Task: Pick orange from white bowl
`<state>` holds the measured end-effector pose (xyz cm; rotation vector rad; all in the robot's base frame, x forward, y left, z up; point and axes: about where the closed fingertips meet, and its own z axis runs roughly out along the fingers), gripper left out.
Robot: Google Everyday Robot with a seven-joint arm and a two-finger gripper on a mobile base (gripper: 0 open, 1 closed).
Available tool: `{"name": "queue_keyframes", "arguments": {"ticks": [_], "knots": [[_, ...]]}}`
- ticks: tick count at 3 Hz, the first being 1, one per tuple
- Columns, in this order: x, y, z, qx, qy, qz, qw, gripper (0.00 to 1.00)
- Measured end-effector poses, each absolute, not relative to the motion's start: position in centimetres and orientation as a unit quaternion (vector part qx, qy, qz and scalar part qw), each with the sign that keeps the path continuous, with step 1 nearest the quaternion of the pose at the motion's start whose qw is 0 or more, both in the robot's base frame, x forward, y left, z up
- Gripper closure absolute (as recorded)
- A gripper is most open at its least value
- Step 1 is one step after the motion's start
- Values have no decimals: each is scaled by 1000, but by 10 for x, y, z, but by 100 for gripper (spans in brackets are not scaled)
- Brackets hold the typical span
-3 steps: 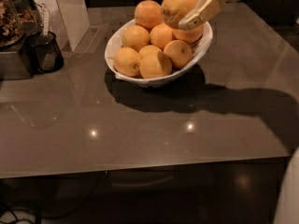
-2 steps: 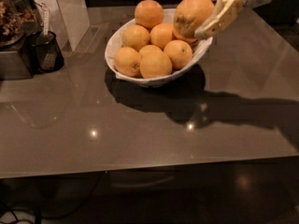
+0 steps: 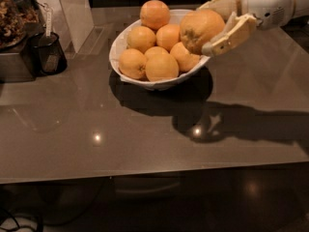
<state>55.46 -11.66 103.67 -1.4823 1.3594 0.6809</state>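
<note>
My gripper (image 3: 206, 29) reaches in from the upper right and is shut on the orange (image 3: 201, 30), a big round one with a dull brownish patch. I hold it above the right rim of the white bowl (image 3: 120, 45), clear of the pile. One cream finger (image 3: 229, 36) lies in front of the orange and the other behind it. Several smaller oranges (image 3: 161, 66) lie piled in the wide, shallow bowl on the grey tabletop.
A small black cup (image 3: 50, 55) stands at the left, beside a dark container (image 3: 12, 37) holding brownish pieces. A white panel (image 3: 72, 8) stands behind them. The table's front edge (image 3: 154, 170) runs across the lower part of the view.
The gripper has carried the orange right, above the bowl's right rim. The other oranges have stayed in the bowl.
</note>
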Motion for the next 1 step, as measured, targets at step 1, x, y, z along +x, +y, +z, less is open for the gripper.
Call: {"name": "queue_keyframes", "arguments": {"ticks": [1], "knots": [[554,-117,1035,-609,560,281,486,100]]}}
